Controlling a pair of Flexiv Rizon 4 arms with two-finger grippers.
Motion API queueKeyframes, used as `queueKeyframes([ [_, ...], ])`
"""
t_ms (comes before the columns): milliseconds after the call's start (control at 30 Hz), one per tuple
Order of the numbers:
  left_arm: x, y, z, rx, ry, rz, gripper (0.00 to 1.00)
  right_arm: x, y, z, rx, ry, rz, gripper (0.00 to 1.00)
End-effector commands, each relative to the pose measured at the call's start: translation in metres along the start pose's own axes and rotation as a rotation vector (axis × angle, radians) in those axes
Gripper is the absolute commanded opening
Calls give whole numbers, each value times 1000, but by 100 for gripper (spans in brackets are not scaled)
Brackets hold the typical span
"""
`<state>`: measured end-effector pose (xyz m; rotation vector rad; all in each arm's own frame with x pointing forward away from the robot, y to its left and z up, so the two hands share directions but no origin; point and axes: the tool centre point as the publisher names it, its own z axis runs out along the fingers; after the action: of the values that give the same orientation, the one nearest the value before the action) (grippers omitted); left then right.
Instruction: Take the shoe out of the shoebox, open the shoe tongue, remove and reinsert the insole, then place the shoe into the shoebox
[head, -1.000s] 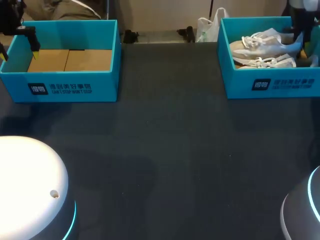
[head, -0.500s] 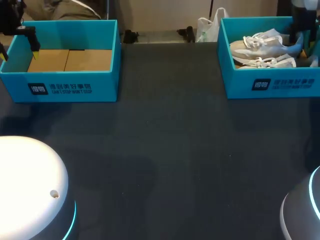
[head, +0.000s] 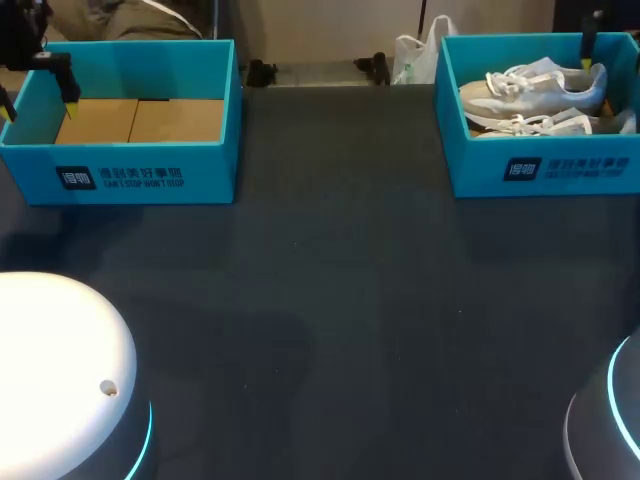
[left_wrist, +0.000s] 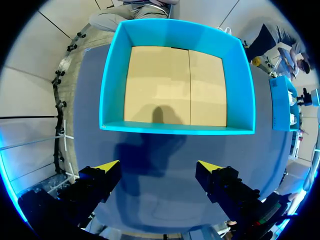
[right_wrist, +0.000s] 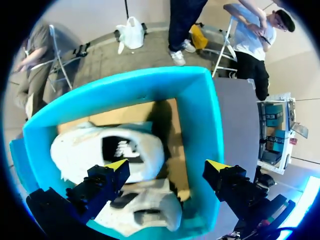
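Right claw (right_wrist: 167, 167) lifts higher above shoebox (right_wrist: 212, 125), fingers spread, gripping nothing. White shoes (right_wrist: 80, 150) lie inside shoebox. Left claw (left_wrist: 157, 165) released, near second blue box (left_wrist: 112, 85), across tabletop (head: 330, 300) from shoebox.

The right claw (right_wrist: 167, 165) has pulled away from the white shoes (head: 530, 92) in the right shoebox (head: 545, 170). It hides less of them now.

Jaws spread apart, the teal shoebox (left_wrist: 175, 128) ahead.
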<state>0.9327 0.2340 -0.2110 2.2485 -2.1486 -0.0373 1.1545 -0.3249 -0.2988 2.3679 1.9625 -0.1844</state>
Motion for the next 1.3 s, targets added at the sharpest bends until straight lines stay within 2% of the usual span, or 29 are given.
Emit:
queueKeyframes([
  [33, 0, 1, 0, 1, -1, -1, 100, 10, -64, -43, -82, 5, -6, 100],
  [200, 0, 1, 0, 1, -1, -1, 100, 26, -95, -66, -88, 36, -12, 100],
  [467, 0, 1, 0, 1, -1, -1, 100, 40, -143, -93, -131, 61, 15, 100],
  [733, 0, 1, 0, 1, -1, -1, 100, 56, -186, -100, -168, 107, 1, 100],
  [1033, 0, 1, 0, 1, -1, -1, 100, 68, -217, -107, -190, 100, -16, 100],
  [1300, 0, 1, 0, 1, -1, -1, 100, 67, -224, -113, -186, 116, -11, 100],
])
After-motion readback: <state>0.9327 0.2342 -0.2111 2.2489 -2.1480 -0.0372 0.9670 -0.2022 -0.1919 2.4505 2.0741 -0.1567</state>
